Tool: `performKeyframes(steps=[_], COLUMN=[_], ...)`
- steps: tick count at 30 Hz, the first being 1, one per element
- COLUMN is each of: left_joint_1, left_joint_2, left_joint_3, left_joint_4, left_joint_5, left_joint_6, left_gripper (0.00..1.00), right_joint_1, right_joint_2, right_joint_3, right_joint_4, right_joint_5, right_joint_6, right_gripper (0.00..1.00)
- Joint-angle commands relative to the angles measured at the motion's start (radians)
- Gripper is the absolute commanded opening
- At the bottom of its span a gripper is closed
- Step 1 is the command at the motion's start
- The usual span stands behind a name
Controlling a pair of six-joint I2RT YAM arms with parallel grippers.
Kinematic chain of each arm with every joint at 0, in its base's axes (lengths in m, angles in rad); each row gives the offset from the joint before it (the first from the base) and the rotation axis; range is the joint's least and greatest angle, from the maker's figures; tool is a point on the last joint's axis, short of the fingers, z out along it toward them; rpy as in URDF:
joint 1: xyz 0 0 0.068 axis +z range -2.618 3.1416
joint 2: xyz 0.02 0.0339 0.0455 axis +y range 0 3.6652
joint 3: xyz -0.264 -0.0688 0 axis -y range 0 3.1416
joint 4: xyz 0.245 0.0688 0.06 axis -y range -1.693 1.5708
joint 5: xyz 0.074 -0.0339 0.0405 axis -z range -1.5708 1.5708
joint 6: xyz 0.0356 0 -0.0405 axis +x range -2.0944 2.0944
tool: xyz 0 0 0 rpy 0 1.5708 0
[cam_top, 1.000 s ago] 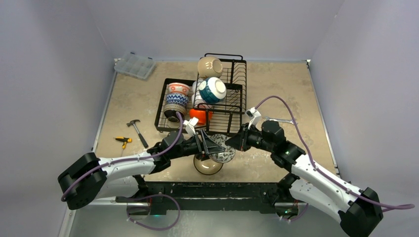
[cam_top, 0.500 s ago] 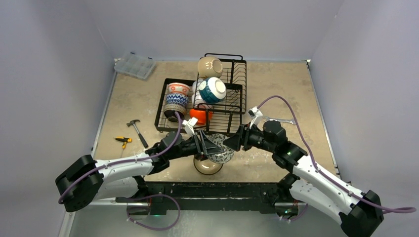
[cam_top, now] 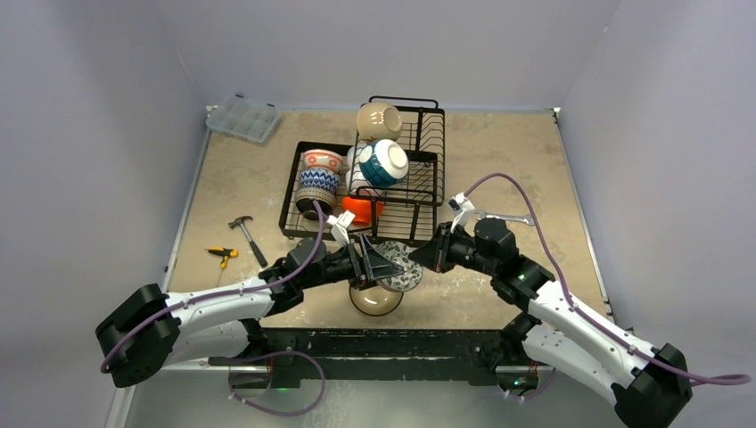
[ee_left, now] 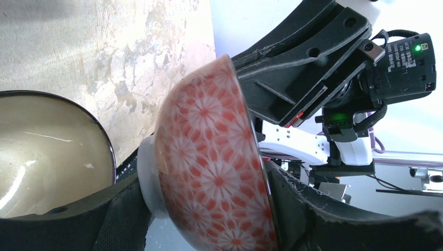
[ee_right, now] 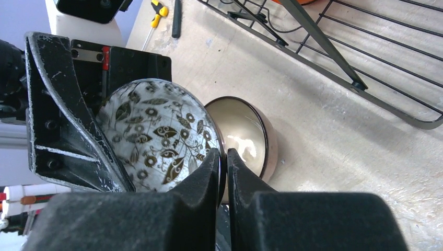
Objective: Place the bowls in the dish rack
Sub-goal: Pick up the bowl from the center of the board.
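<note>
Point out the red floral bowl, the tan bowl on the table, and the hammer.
red floral bowl (ee_left: 214,172), left wrist view, on its patterned outer wall.
tan bowl (ee_right: 245,133), right wrist view, on its glossy inside.
hammer (cam_top: 254,244), top external view, on its handle.

Bottom edge cuts red floral bowl (ee_left: 209,172); left edge cuts tan bowl (ee_left: 47,157); dish rack (ee_right: 329,49) cropped top-right

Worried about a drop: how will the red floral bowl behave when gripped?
Likely rigid and brittle: the red floral bowl looks glazed ceramic. Probably slippery, since the right end effector pinches only its thin rim. Set down on its side, it might roll.
</note>
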Motion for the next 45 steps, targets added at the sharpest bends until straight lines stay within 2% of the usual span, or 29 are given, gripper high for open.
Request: performKeyframes(steps=[1,5,9,11,15,19,24,31,33,36,43,45], left_joint_1=[0.001,0.001,0.002,0.002,0.004,0.021,0.049,0.058,0.059,0.063,0.066,0.072], left_joint_2=[-0.016,0.005,0.0,-0.01,-0.037,-0.07,-0.094,-0.076,-0.067,-0.049,0.029,0.05], left_joint_3=[0.037,0.037,0.037,0.042,0.061,0.086,0.193,0.412,0.468,0.554,0.742,0.785], left_joint_4=[0.075,0.093,0.088,0.077,0.01,-0.068,-0.259,-0.474,-0.507,-0.548,-0.596,-0.584], left_joint_5=[0.007,0.023,0.022,0.021,0.011,0.013,0.033,0.046,0.046,0.051,0.069,0.071], left_joint_6=[0.02,0.013,0.011,0.017,0.041,0.071,0.164,0.295,0.32,0.354,0.431,0.441], left_gripper=[0.67,0.6,0.54,0.5,0.49,0.49,0.49,0.49,0.49,0.49,0.49,0.49], right_joint_1=[-0.003,-0.002,-0.002,-0.003,-0.003,-0.003,-0.003,-0.002,-0.003,-0.003,-0.003,-0.003], right_joint_2=[-0.013,-0.014,-0.016,-0.021,-0.037,-0.068,-0.114,-0.123,-0.116,-0.101,-0.072,-0.067], right_joint_3=[0.031,0.037,0.042,0.041,0.036,0.037,0.056,0.138,0.172,0.233,0.366,0.389], right_joint_4=[0.024,0.019,0.011,0.006,0.001,-0.017,-0.033,-0.036,-0.036,-0.035,-0.031,-0.035], right_joint_5=[0.018,0.025,0.036,0.041,0.058,0.092,0.124,0.098,0.08,0.066,0.032,0.036], right_joint_6=[0.009,0.01,0.008,0.004,0.006,0.01,0.015,-0.003,-0.012,-0.027,-0.055,-0.073], right_gripper=[0.08,0.08,0.13,0.24,0.45,0.58,0.69,0.67,0.65,0.54,0.5,0.44])
